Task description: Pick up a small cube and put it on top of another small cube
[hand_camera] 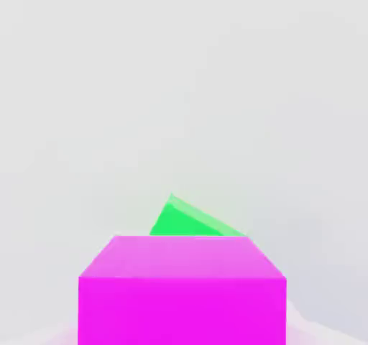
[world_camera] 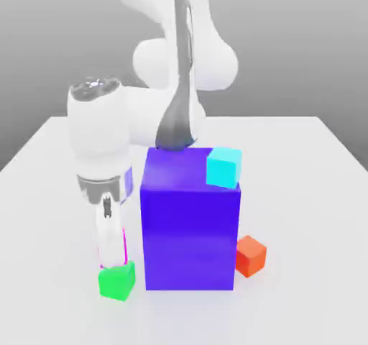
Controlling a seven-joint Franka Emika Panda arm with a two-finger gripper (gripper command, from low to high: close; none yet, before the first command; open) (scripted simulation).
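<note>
My gripper [world_camera: 113,259] hangs straight down at the exterior view's left, just over the small bright green cube [world_camera: 116,282] on the white table. It is shut on the small magenta-pink cube [world_camera: 126,249], of which just a thin pink edge peeks out beside the white finger [world_camera: 108,239]. In the hand view the magenta cube [hand_camera: 182,290] looms large and close, and a corner of the green cube [hand_camera: 188,221] sticks out from behind it. The magenta cube sits right above the green one; whether they touch I cannot tell.
A big blue-violet block [world_camera: 190,221] stands immediately to the right of the gripper, with a cyan cube [world_camera: 223,168] on its top right corner. An orange-red cube [world_camera: 251,256] lies on the table [world_camera: 309,192] at the block's right side.
</note>
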